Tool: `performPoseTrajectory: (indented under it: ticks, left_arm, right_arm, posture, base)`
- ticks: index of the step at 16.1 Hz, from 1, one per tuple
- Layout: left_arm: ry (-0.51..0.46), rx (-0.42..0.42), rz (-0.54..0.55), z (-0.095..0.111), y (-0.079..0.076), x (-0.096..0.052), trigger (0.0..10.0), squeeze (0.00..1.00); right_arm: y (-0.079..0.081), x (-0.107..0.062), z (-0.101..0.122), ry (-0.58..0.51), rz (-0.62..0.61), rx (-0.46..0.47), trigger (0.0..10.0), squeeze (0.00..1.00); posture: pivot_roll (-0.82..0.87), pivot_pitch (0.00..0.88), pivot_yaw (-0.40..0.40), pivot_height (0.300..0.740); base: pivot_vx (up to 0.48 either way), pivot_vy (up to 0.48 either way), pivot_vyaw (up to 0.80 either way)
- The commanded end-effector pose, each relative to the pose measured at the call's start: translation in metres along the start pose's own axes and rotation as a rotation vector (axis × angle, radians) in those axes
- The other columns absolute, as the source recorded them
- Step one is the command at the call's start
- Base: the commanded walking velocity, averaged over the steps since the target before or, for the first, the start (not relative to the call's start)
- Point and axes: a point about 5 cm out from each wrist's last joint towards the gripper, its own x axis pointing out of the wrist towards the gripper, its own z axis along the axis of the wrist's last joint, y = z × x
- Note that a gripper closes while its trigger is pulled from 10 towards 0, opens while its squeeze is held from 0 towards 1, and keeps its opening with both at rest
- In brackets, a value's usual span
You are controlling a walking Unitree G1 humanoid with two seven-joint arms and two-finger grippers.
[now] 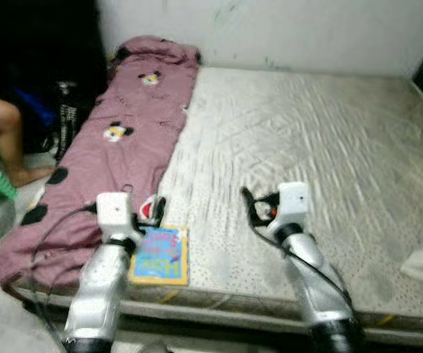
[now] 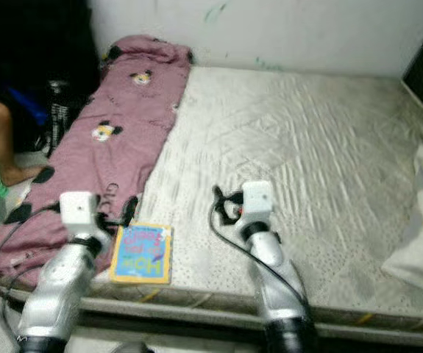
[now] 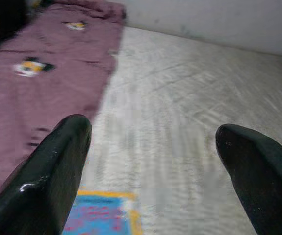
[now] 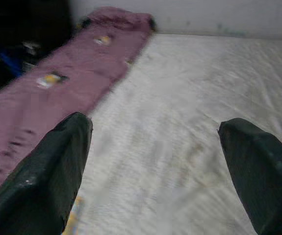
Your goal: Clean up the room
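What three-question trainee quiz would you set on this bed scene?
1. True or false: the book lies on the mattress near its front edge.
2. Which gripper is nearer the book: A left gripper, B right gripper?
3. Fill in: the mauve blanket lies along the robot's ____ side of the mattress.

Key: 1 true. 2 A. 3 left.

Open mattress ahead
You have bare mattress (image 1: 307, 132) to cross; the purple blanket (image 1: 115, 140) and book (image 1: 160, 255) crowd your left.
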Motion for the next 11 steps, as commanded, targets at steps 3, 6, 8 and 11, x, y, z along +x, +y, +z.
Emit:
performPoseTrajectory:
  ticks: [3,6,8,11]
  left_arm:
    - [0.009,0.016,0.014,-0.0020,0.0032,-0.0010,10.0,0.00]
    - [0.006,0.023,0.019,-0.0015,0.0033,-0.0011,10.0,0.00]
    - [0.006,0.022,0.019,-0.0016,0.0031,-0.0011,10.0,0.00]
    - [0.007,0.020,0.019,-0.0019,0.0033,-0.0011,10.0,0.00]
  right_arm:
    - [-0.0008,0.0011,0.0001,0.002,-0.003,0.002,10.0,0.00]
    - [-0.0011,0.0011,0.0003,-0.001,-0.002,0.003,10.0,0.00]
    - [-0.0011,0.0012,0.0004,-0.001,-0.001,0.003,10.0,0.00]
    - [-0.0009,0.0011,0.0003,-0.001,-0.001,0.002,10.0,0.00]
  posture:
    - [0.03,0.000,0.000,0.740]
    - [0.03,0.000,-0.002,0.740]
    - [0.03,0.000,-0.002,0.740]
    - [0.03,0.000,-0.002,0.740]
  base:
    - [0.000,-0.091,-0.41]
    - [0.000,-0.272,-0.13]
    - [0.000,-0.249,0.00]
    - [0.000,-0.249,0.00]
